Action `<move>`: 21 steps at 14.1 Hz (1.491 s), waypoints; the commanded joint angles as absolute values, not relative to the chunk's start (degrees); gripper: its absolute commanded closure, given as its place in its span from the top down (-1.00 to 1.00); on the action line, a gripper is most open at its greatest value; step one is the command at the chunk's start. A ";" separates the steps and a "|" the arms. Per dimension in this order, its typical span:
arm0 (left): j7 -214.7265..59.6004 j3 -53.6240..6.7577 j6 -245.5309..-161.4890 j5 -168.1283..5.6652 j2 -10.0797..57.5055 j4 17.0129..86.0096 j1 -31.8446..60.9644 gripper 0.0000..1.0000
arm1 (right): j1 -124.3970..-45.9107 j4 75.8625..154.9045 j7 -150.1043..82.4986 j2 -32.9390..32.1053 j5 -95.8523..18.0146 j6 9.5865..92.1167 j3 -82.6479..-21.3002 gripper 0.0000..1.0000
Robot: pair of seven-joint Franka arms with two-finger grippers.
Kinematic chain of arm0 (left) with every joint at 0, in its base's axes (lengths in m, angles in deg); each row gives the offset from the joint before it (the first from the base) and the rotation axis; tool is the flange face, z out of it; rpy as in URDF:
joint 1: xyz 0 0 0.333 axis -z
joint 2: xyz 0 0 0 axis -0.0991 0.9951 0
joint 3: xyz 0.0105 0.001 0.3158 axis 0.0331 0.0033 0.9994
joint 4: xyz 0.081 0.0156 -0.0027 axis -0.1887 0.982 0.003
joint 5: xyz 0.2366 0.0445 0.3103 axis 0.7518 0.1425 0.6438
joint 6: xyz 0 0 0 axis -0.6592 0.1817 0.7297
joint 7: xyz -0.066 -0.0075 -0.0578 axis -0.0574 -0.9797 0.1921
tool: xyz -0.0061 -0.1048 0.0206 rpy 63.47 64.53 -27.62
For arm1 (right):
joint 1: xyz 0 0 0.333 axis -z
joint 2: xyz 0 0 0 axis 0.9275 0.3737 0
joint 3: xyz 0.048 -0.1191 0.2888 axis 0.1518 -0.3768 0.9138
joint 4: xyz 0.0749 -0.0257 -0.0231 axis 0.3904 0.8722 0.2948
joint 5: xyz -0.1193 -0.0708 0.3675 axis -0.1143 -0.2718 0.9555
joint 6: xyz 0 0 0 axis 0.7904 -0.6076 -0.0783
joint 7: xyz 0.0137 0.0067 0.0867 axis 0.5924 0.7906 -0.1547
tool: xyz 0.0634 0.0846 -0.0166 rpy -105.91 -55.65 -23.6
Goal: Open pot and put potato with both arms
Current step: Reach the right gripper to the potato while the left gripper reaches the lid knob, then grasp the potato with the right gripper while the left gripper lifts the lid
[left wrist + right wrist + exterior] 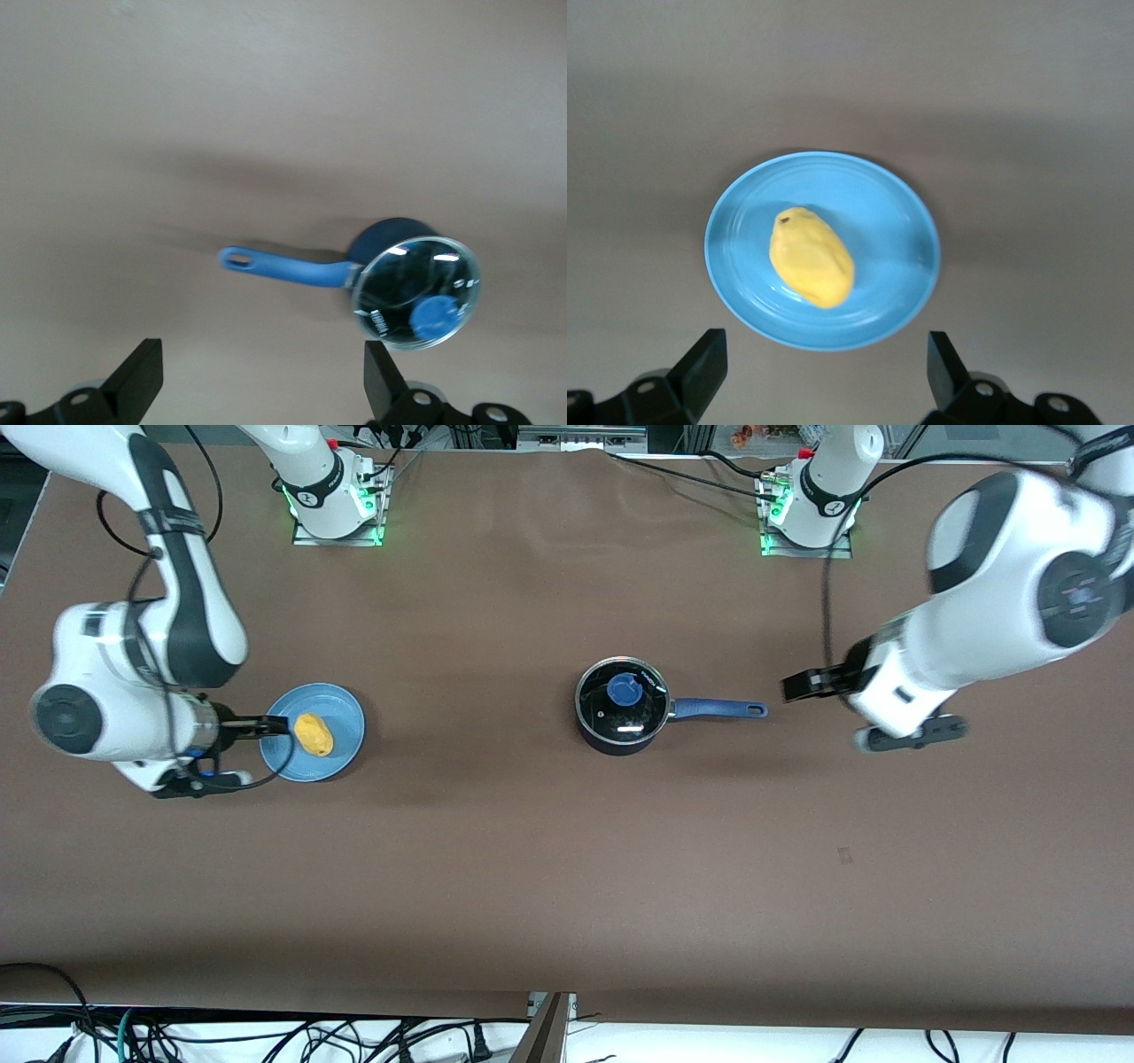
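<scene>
In the front view, the small round black saucepan (622,708) stands near the middle of the brown worktop (549,868). Its metal-rimmed glass lid (621,699) with a blue knob (623,689) is on the pot, and its long straight blue handle (718,708) points toward the left arm's end of the worktop. The left tool (797,685) hangs in the air just past the free end of this handle and does not touch it. The small oval yellow-orange potato (314,734) lies on a flat round light-blue plate (341,710) toward the right arm's end of the worktop, well apart from the pot. The right tool (273,726) is over the edge of the plate, just beside the potato.

In the left wrist view, the two black fingers (140,379) of the left tool (263,382) stand wide apart with nothing between them. The closed pot (413,288) with its handle (285,267) is seen on the worktop (266,106), clear of the fingers.

In the right wrist view, the fingers (704,369) of the right tool (824,372) are also spread wide and hold nothing. The potato (811,257) rests near the middle of the plate (895,230), and the fingers are apart from the plate.
</scene>
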State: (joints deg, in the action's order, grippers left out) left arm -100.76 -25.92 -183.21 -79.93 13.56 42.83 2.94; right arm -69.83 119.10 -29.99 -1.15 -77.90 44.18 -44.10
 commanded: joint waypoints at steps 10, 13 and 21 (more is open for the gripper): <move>-130.68 -29.28 -217.29 -73.92 21.55 61.39 20.27 1.00 | -69.81 141.24 -32.54 -5.07 -78.14 71.71 -43.71 1.00; -133.86 -29.37 -217.39 -72.94 22.00 61.40 22.02 1.00 | -69.81 142.74 -35.88 -4.63 -78.05 75.41 -43.71 1.00; -134.66 -29.36 -217.48 -72.94 24.90 59.73 22.38 0.87 | -69.73 144.33 -38.97 -3.58 -78.05 82.18 -43.71 0.61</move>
State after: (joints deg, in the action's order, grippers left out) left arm -133.19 -29.53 -217.31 -74.33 24.11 61.12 21.95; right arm -70.14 142.77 -37.71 -2.57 -77.97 80.76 -43.97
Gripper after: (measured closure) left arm 0.013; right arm 0.035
